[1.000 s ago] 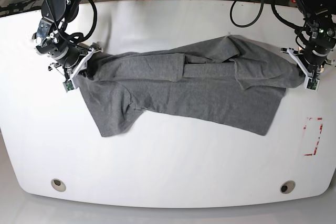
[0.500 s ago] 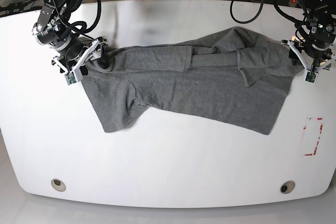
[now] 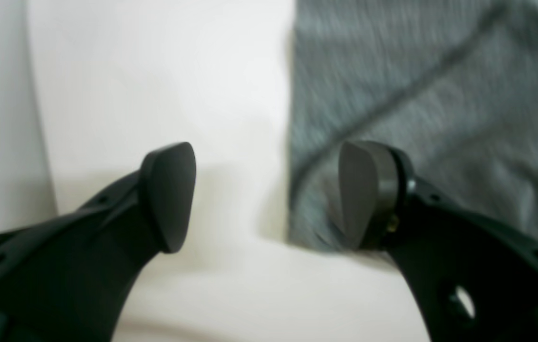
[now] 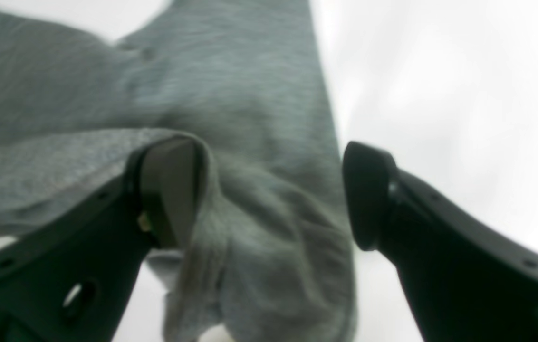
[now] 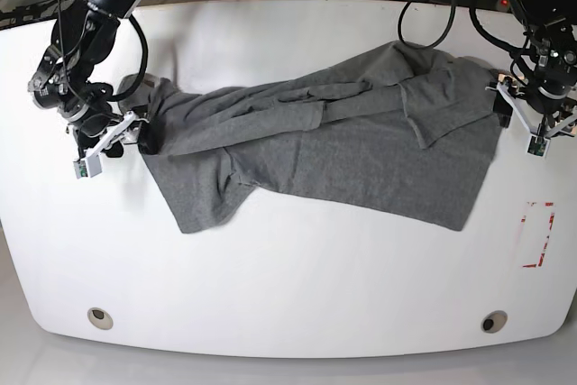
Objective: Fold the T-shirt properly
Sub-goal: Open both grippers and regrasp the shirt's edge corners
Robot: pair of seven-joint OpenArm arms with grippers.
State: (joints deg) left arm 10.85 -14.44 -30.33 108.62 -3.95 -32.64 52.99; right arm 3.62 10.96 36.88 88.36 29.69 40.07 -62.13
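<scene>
The heather-grey T-shirt (image 5: 343, 151) lies crumpled lengthwise across the white table, its upper edge folded over into a long band. At the shirt's left end in the base view, my right gripper (image 5: 122, 132) is open. In the right wrist view this right gripper (image 4: 269, 190) has bunched cloth (image 4: 259, 118) lying between its spread jaws and draped against one finger (image 4: 169, 190), unclamped. My left gripper (image 5: 508, 110) is open at the shirt's right end. The left wrist view shows that left gripper (image 3: 264, 190) over bare table, one finger (image 3: 359, 194) above the shirt's edge (image 3: 416, 95).
A red tape rectangle (image 5: 538, 233) marks the table (image 5: 288, 295) near its right edge. Two round holes (image 5: 100, 317) (image 5: 493, 321) sit near the front edge. Cables (image 5: 433, 6) hang behind the back edge by the arm bases.
Both grippers have opened and let go of the shirt's ends. The right arm has drawn back left and toward the front; the shirt's upper band has dropped onto the table.
</scene>
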